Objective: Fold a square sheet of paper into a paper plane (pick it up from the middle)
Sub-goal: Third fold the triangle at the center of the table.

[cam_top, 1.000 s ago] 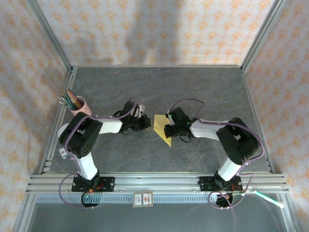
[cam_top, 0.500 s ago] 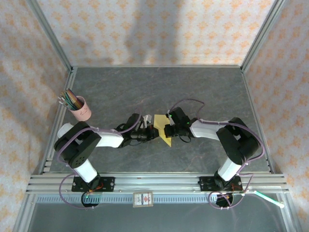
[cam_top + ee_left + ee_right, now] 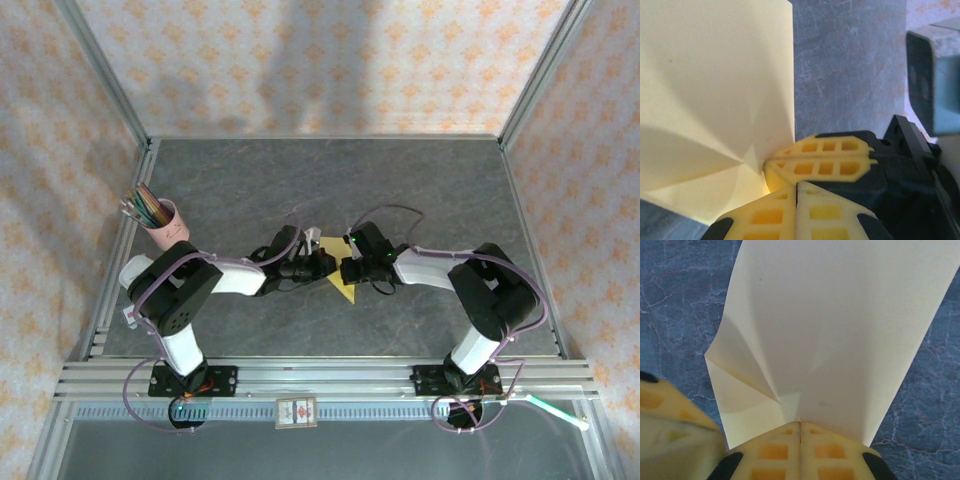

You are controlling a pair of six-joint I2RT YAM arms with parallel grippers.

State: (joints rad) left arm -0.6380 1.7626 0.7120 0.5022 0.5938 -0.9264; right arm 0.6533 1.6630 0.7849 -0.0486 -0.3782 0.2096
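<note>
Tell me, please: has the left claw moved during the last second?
Yes. In the top view the left claw went right, away from the cup, close to the right claw at the paper.

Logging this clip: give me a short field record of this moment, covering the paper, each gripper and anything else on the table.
right gripper: shut on the edge of the square sheet of paper
left gripper: fingers together at the sheet's edge, right beside the right gripper; unclear whether it pinches the paper
paper state: yellow, creased, folds converging at the right gripper's pinch
location: middle of the table
other: pink cup of coloured sticks, at the table's left edge
</note>
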